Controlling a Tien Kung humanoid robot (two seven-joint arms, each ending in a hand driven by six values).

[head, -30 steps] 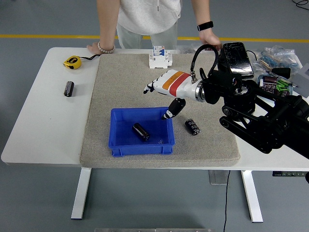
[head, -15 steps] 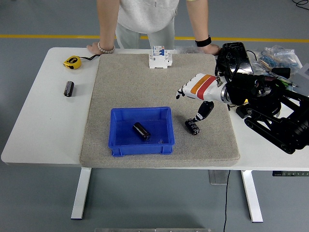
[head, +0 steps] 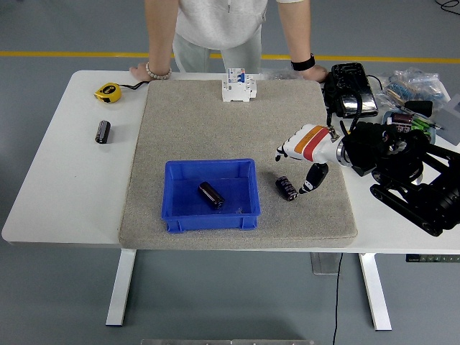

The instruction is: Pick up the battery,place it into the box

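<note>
Right now the right hand (head: pixel 307 152) is hovering over the mat (head: pixel 215 122), its fingers spread and holding nothing, its thumb hanging just beside a battery (head: pixel 287 187) that is lying free on the mat to the right of the box (head: pixel 175 215). Another battery (head: pixel 210 195) is lying inside the box, and a third (head: pixel 103 131) is sitting well apart on the table (head: pixel 57 187). Doing this step well probably means lowering the hand squarely over the battery on the mat, so thumb and fingers are closing across its round sides rather than nudging it into a roll. A person is leaning both hands on the far edge.
</note>
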